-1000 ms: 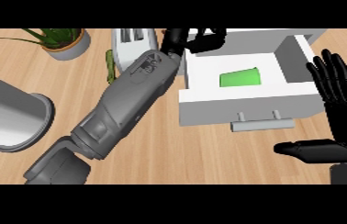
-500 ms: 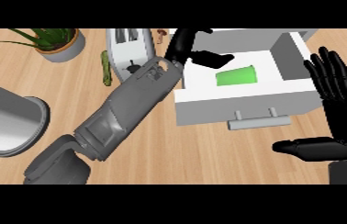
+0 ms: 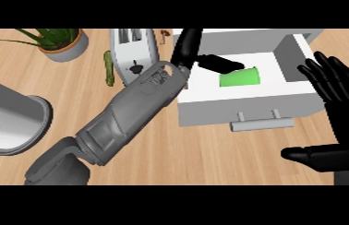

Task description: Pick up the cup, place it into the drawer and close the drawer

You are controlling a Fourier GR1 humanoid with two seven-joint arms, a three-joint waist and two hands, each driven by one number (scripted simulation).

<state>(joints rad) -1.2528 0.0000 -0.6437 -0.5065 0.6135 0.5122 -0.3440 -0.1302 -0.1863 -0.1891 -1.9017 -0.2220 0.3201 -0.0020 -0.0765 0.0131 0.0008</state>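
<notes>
The green cup [image 3: 240,77] lies on its side inside the open white drawer [image 3: 245,104], near the middle of its floor. My left hand [image 3: 193,48] hovers over the drawer's left rear corner, fingers straight and pointing away, thumb reaching toward the cup's left end. It holds nothing. The grey left forearm crosses the counter from the lower left. At the right edge, my right hand [image 3: 332,83] rests open, fingers up, thumb low and pointing left. The drawer's handle [image 3: 262,124] faces me.
A white toaster [image 3: 133,53] stands just left of the drawer, with a thin green vegetable [image 3: 109,68] beside it. A potted plant [image 3: 63,43] sits at the back left. A large grey round vessel [image 3: 19,123] fills the left edge.
My left hand has slid a little nearer and lower over the drawer's left side, its thumb swinging toward the cup. The cup has stayed put and the right hand has shifted a little.
</notes>
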